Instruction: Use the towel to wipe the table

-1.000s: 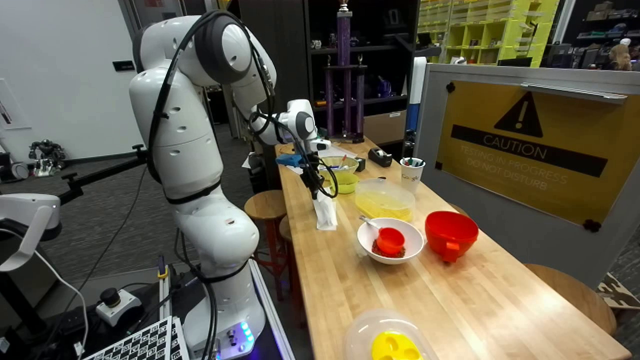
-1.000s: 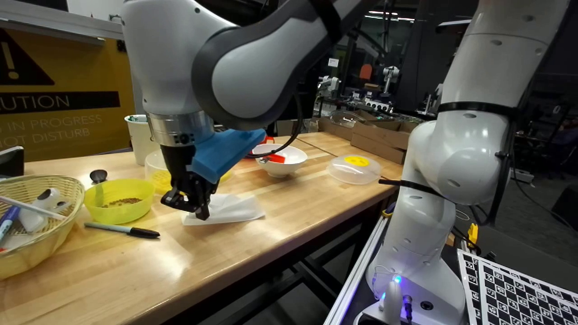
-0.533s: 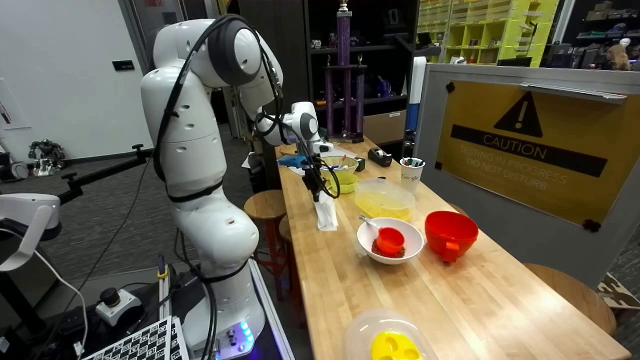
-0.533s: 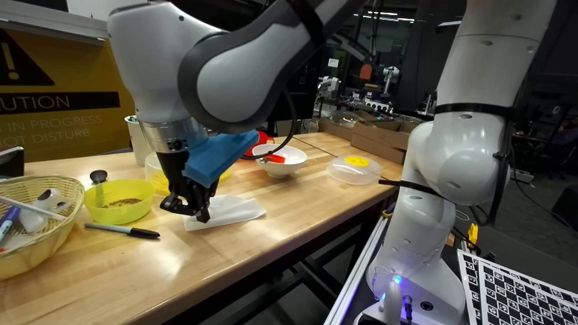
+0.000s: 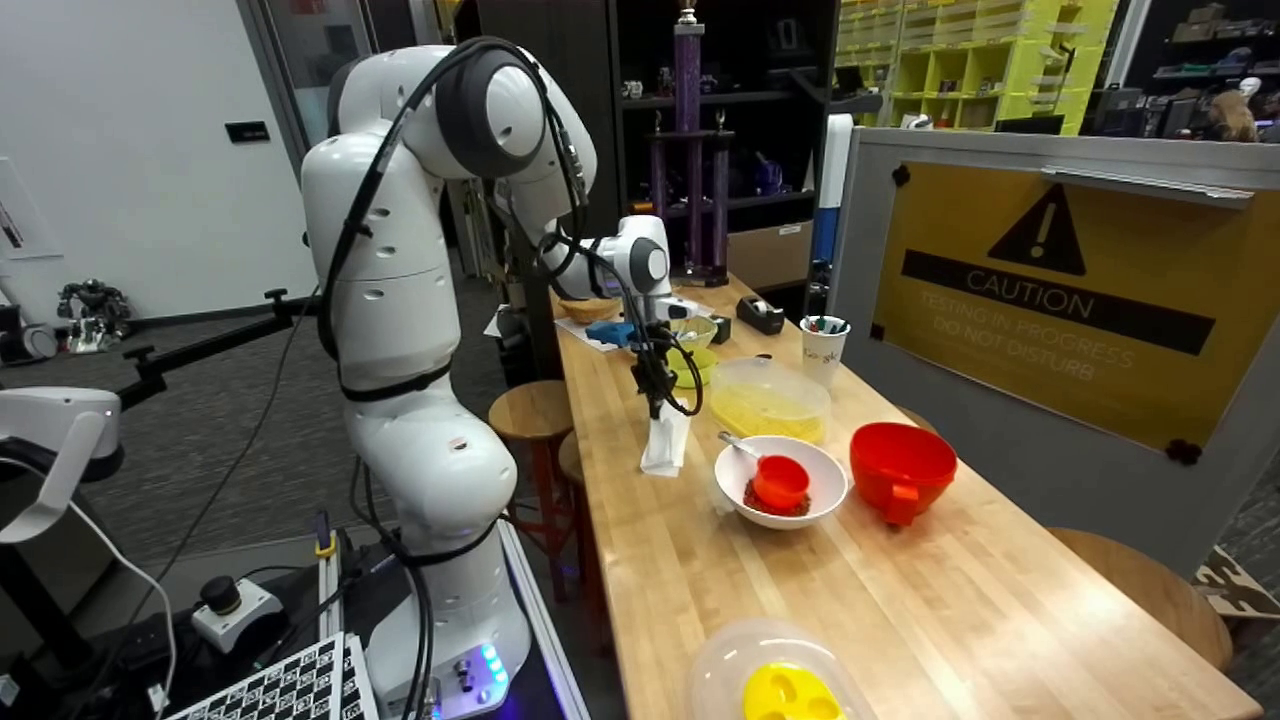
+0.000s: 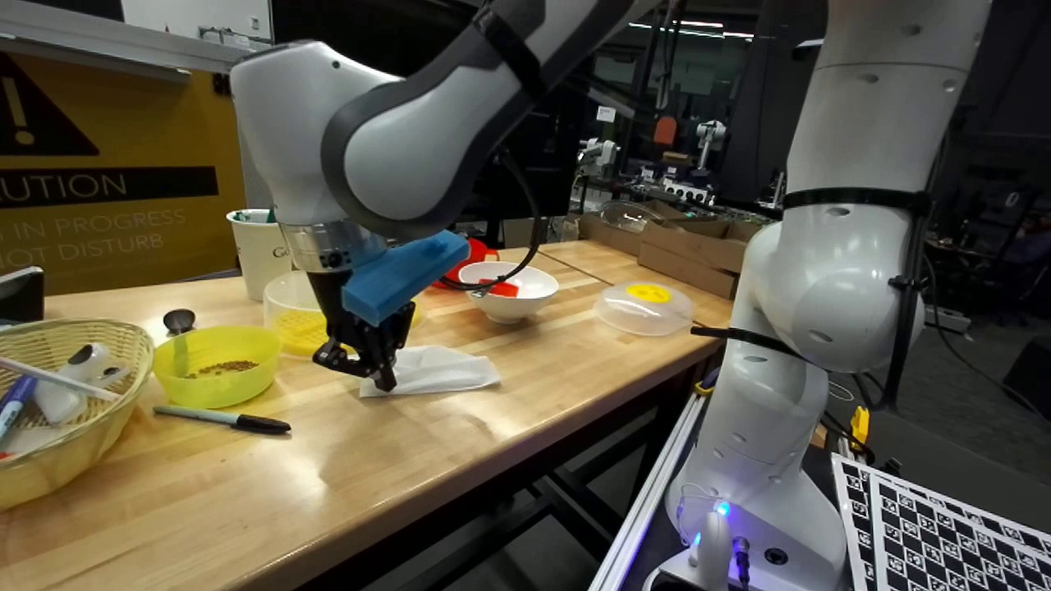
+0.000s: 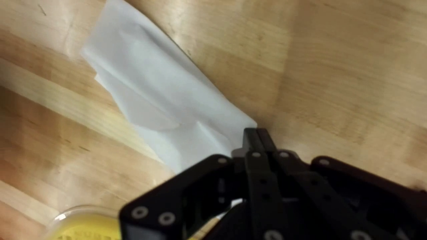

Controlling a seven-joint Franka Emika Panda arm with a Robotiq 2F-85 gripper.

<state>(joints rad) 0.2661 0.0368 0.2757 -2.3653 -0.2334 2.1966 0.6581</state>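
The towel is a white, folded, thin cloth or paper (image 7: pixel 160 80) lying on the table. It also shows in both exterior views (image 5: pixel 664 448) (image 6: pixel 447 371). The pale-wood table (image 5: pixel 930 620) fills most of the wrist view (image 7: pixel 350 83) too. My black gripper (image 7: pixel 256 130) points down, its two fingertips pressed together at one end of the towel. In both exterior views the gripper (image 5: pixel 655 410) (image 6: pixel 386 382) is low at the table with the towel trailing from it. The pinched part of the towel is hidden by the fingers.
Near the gripper stand a yellow bowl of grains (image 6: pixel 215 369), a marker (image 6: pixel 222 417) and a clear container with yellow (image 5: pixel 768 400). A white bowl (image 5: pixel 735 490) with a red scoop, a red bowl (image 5: pixel 903 465), a cup (image 5: pixel 822 350), a basket (image 6: pixel 78 451) and a clear lid (image 5: pixel 720 660) are also there.
My gripper and the towel have slid together along the table, to the right in both exterior views. The arm has shifted with them. The bowls and other things have not moved.
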